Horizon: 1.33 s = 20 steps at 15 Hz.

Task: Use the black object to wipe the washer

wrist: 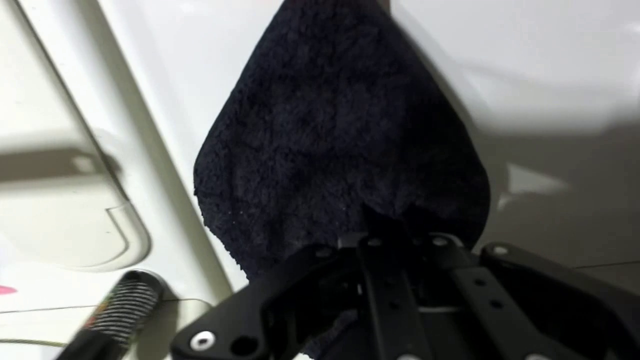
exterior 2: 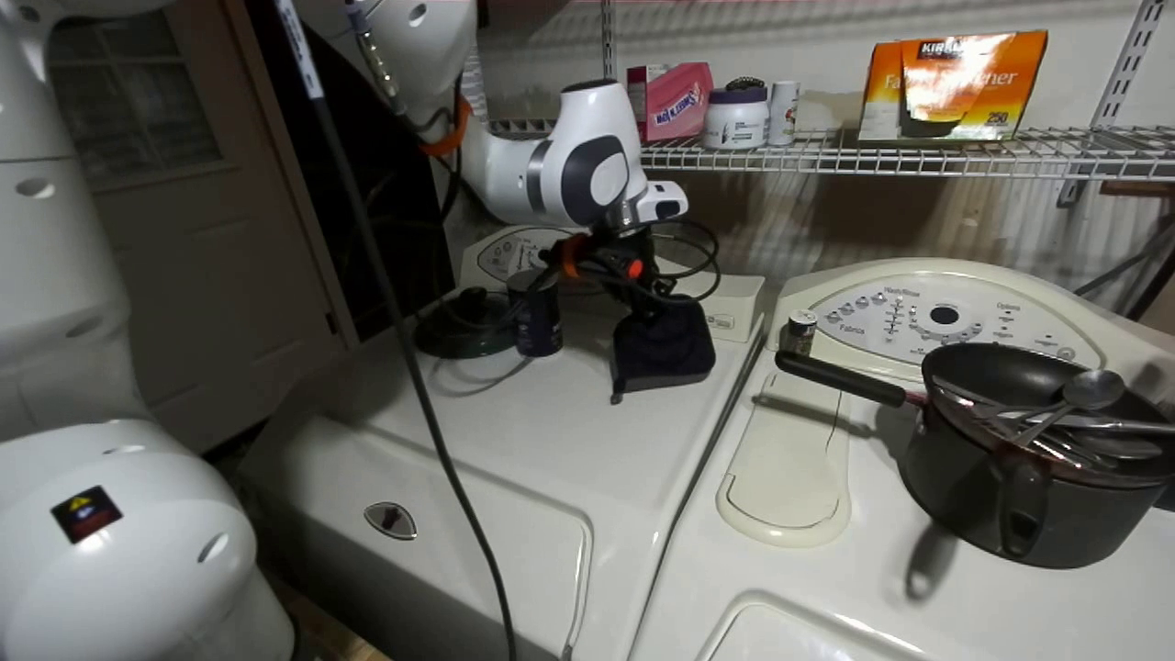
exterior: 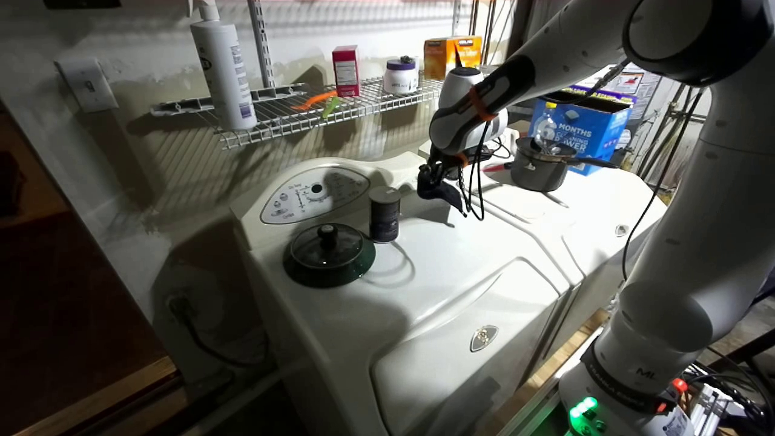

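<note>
The cloth (wrist: 330,140) hangs in the jaws, which are pinching it near one edge. Its plush nap looks soft and light, with nothing to break and little that should slip; by its droop it will likely fold under pressure rather than scrub. A hold further in, with some bunched behind, would probably push better. It sits above the back of the washer (exterior: 442,260), if this machine is meant, close to the neighbouring machine (exterior 2: 863,588); whether it touches the top I cannot tell. The label on the can (exterior: 384,219) near it is unreadable. The neighbouring machine's panel (exterior 2: 996,317) reads "Wash/Rinse", "Fabrics" and "Options", so the task may mean that one. In an exterior view a blue box (exterior: 605,136) behind the pot (exterior: 537,172) says "6 MONTHS" and "POWER". Farthest, on the shelf (exterior 2: 826,158), an orange box (exterior 2: 955,87) shows "KIRK…" and "250"; a pink box (exterior 2: 677,101) seems to say "Sweet'N Low", upside down.
</note>
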Tool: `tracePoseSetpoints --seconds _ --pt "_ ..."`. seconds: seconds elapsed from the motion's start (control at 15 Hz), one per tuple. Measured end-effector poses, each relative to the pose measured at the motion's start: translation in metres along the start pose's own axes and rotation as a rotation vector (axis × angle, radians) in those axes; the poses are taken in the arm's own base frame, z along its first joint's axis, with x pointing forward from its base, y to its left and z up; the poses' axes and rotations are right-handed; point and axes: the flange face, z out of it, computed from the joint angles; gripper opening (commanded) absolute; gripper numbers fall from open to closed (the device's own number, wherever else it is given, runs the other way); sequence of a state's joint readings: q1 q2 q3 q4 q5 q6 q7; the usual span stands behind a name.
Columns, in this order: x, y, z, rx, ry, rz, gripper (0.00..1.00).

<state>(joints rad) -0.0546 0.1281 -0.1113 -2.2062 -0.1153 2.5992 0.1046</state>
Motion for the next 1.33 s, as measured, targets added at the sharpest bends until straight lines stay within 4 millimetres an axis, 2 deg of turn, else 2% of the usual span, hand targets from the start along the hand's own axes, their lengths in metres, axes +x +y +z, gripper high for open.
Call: tracePoseSetpoints --seconds 0.2,0.33,0.4,0.53,0.67,0.93,1.07,1.33 --pt "-0.020 -0.059 0.006 0.068 -0.028 -0.154 0.03" --pt "-0.035 -0.091 0.015 0.101 -0.060 -0.260 0.03" --pt "-0.042 -0.100 0.021 0.108 -0.081 -0.304 0.03" --pt "-0.052 -0.106 0.038 0.110 -0.132 -0.352 0.03" --pt "-0.058 -0.102 0.056 0.101 -0.173 -0.357 0.03" --pt "-0.044 -0.087 0.060 0.075 -0.174 -0.295 0.03" --pt "-0.033 -0.070 0.064 0.046 -0.168 -0.230 0.03" --pt "-0.014 -0.022 0.073 -0.043 -0.162 -0.092 0.03"
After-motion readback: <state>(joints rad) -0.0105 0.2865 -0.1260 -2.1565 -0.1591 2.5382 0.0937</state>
